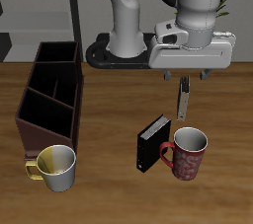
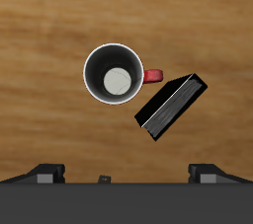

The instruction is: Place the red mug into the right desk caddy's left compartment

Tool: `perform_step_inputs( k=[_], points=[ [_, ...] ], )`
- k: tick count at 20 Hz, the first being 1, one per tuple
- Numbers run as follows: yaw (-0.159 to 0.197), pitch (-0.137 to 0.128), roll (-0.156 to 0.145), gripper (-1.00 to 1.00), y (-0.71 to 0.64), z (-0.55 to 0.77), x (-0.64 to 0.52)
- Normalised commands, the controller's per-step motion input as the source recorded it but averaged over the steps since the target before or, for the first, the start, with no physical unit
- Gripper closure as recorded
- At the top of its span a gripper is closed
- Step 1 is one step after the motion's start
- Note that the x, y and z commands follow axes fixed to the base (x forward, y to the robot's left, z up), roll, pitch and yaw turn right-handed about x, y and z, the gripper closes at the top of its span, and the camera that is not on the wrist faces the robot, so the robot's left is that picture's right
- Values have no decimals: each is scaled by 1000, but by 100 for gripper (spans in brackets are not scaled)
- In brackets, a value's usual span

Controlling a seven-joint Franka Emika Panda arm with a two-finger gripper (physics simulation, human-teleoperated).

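Pincer [image 1: 185, 104] hung released behind red mug [image 1: 189, 152] — mug upright on desk [image 1: 109, 188], black box [image 1: 153, 142] just beside.

Even, soft light, no glare, no hot spots. Renders sharp w/ no motion blur, just coarse pixels at low res. Exterior view: faint shadows under the red mug [image 1: 190, 152] and black box [image 1: 152, 143]; right desk caddy [image 1: 51, 92] interior dark. Wrist view: bright wood table [image 2: 59, 21], no edge distortion visible.
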Motion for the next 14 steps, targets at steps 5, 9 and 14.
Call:
perform_step_inputs(
  k=[5, 9, 14],
  points=[
    [25, 13, 61, -100, 495, -228, 255],
    [9, -6, -13, -100, 90, -103, 182],
    [-17, 9, -47, -100, -86, -126, 279]
  ],
)
